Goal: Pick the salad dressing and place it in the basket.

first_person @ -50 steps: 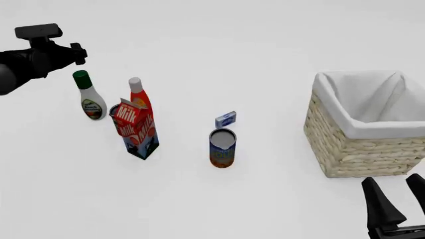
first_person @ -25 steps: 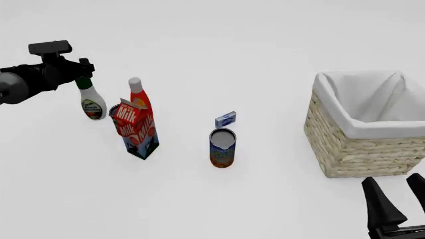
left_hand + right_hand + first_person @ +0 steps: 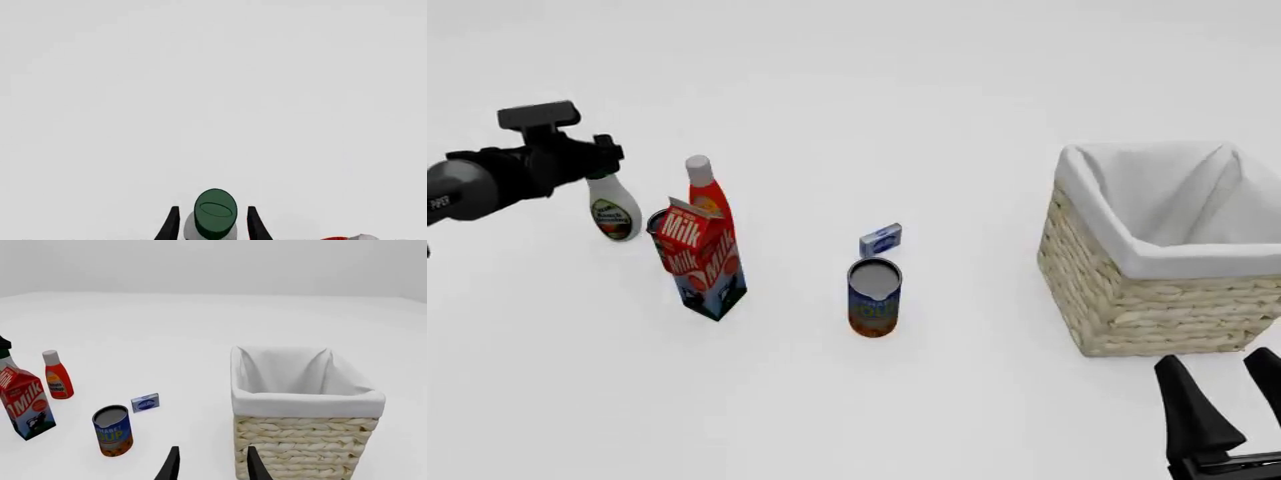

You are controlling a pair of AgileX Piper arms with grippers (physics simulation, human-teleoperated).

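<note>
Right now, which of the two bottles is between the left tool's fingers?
The salad dressing, white with a green cap; the red bottle stands apart, white-capped.

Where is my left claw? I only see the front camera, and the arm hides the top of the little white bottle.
Observer: In the left wrist view, the salad dressing cap sits between the left gripper fingers, with gaps on both sides.
Child: Is the basket empty?
Observer: The right wrist view shows the basket liner from the side; I cannot see its bottom.
Child: What is my other claw doing?
Observer: The right gripper is open, pointing at the basket.
</note>
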